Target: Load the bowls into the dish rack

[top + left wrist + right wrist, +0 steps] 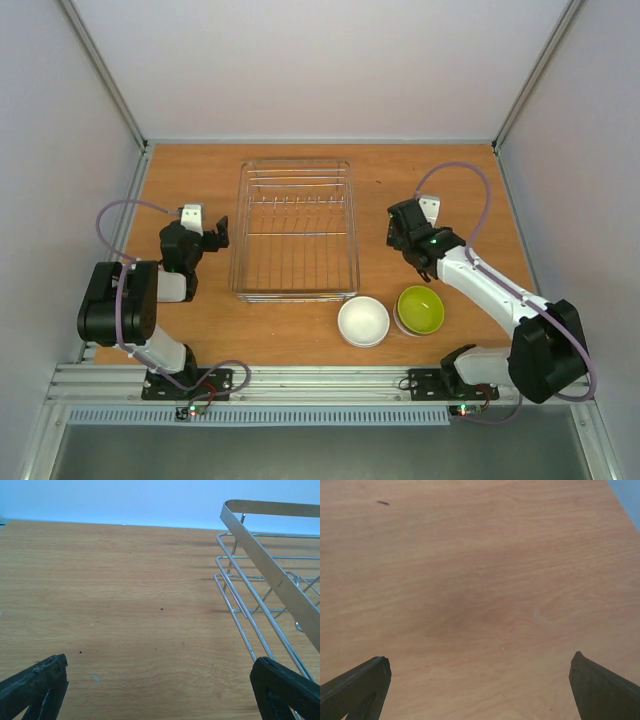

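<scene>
Nothing loaded: the dish rack [295, 294] stands bare
White bowl [363, 321] and lime green bowl [421, 308] sit outside; left gripper [159, 667] and right gripper [479, 662] jaws spread, empty

**Wood-topped desk inside a pale booth**

The desk [200, 170] has a matte, orange-brown wood-grain top. Up close the grain runs in fine wavy lines, broken by a few tiny marks, such as a dark speck [382, 502] in the right wrist view.

Plain pale panels close it in on three sides: a back wall [320, 70], a left wall [40, 200] and a right wall [600, 200]. In the left wrist view the back wall looks light blue. A slim metal post rises from each rear corner, the left post [105, 70] and the right post [535, 70].

A silver slotted rail [320, 380] borders the near edge of the desk, with a white ribbed strip [300, 415] just below it. Below the strip lies a dull grey surface [300, 450]; whether it is floor or shelf cannot be told.

The light is soft and even, and the shadows are faint.
</scene>
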Controlling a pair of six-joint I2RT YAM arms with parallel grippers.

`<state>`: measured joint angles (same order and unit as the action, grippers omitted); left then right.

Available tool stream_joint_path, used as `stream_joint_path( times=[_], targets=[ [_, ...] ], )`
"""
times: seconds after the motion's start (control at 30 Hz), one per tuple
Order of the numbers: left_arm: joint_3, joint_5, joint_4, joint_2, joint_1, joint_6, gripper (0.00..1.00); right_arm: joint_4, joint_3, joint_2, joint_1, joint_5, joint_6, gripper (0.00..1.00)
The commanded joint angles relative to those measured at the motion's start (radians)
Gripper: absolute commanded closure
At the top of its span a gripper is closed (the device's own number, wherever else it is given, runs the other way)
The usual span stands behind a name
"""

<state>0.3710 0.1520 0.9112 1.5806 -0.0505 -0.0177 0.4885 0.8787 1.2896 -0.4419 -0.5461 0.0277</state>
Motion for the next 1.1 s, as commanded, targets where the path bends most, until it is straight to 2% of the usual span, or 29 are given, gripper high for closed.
stream_joint_path(
  times=[0.0,0.1,0.23,0.4,0.6,0.7,0.83,0.93,1.07],
  targets=[
    [0.018,-0.008,0.024,-0.014,0.0,0.01,0.01,0.165,0.056,0.016,-0.051,-0.166,0.075,0.01],
    [0.018,-0.008,0.025,-0.014,0.0,0.01,0.01,0.331,0.119,0.06,-0.062,-0.132,0.141,0.01],
    [0.019,-0.008,0.026,-0.014,0.0,0.01,0.01,0.406,0.115,0.039,-0.094,-0.082,0.196,0.01],
    [0.019,-0.008,0.026,-0.013,0.0,0.01,0.01,0.431,0.032,-0.103,-0.14,-0.067,0.208,0.01],
    [0.018,-0.006,0.026,-0.014,0.001,0.01,0.01,0.396,-0.031,-0.309,-0.141,0.066,0.121,0.01],
    [0.016,-0.004,0.029,-0.016,0.0,0.008,0.01,0.403,-0.03,-0.363,-0.142,0.127,0.099,0.01],
    [0.003,0.003,0.054,-0.017,0.0,0.009,0.01,0.443,-0.022,-0.38,-0.141,0.131,0.107,0.08],
    [-0.043,0.043,0.151,-0.015,0.0,0.016,0.01,0.443,-0.037,-0.38,-0.141,0.12,0.123,0.12],
    [-0.095,0.095,0.2,-0.071,0.0,0.053,0.08,0.435,-0.06,-0.388,-0.141,0.153,0.146,0.19]
  ],
)
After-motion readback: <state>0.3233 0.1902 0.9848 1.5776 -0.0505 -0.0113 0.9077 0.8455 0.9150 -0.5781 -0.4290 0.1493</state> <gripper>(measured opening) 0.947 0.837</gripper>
